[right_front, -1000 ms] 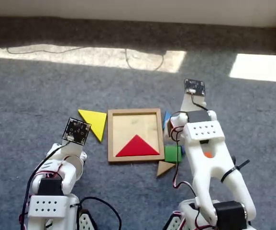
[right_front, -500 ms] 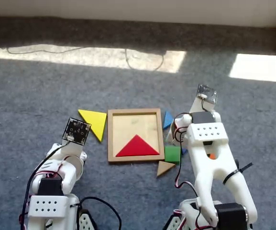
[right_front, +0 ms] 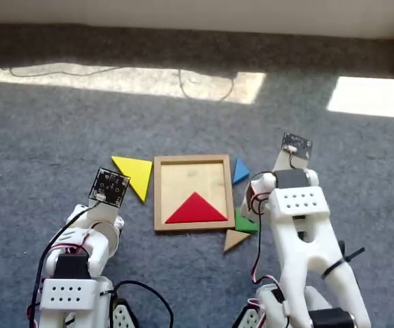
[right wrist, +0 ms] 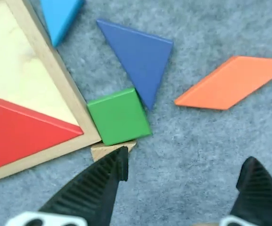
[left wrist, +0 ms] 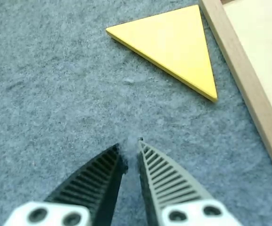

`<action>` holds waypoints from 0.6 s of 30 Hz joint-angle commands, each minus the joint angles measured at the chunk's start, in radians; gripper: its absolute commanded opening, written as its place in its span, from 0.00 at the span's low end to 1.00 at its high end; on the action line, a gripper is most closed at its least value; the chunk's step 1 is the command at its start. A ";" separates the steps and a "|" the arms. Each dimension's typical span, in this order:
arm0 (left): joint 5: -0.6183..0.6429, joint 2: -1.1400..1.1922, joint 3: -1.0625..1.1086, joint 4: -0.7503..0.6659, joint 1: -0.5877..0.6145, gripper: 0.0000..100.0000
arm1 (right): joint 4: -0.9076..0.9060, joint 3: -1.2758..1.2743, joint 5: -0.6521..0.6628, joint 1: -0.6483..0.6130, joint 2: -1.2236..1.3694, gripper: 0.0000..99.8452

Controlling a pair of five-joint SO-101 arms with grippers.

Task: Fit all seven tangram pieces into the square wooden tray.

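The square wooden tray (right_front: 160,198) holds one red triangle (right_front: 195,208) against its near edge. A yellow triangle (right_front: 135,174) lies left of the tray, just ahead of my left gripper (left wrist: 131,147), which is shut and holds nothing. On the tray's right lie a light blue triangle (right_front: 240,171), a green square (right wrist: 119,116), a tan triangle (right wrist: 110,150), a dark blue triangle (right wrist: 140,59) and an orange parallelogram (right wrist: 232,82). My right gripper (right wrist: 186,167) hovers open over bare carpet near the green square, with nothing between its fingers.
Everything rests on grey carpet. The right arm (right_front: 296,205) covers the dark blue and orange pieces in the high view. A thin cable (right_front: 183,85) lies on the sunlit strip at the back. Open carpet extends left of the yellow triangle and beyond the tray.
The right arm has swung to the right and drawn back towards its base, now covering part of the green square. The left arm and all pieces have stayed put.
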State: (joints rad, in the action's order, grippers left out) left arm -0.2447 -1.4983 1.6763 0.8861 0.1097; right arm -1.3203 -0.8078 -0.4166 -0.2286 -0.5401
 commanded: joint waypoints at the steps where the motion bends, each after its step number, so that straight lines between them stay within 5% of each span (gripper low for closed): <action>1: 0.005 -0.008 0.030 0.005 -0.005 0.05 | -0.059 0.005 -0.006 0.013 -0.166 0.35; 18: 0.005 -0.008 0.028 0.011 -0.139 0.05 | -0.062 -0.375 0.241 0.163 -0.710 0.35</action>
State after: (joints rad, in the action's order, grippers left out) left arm -0.2447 -1.4983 1.6763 0.8922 0.0529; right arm -1.3771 -1.1745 -0.1941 -0.0890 -1.1799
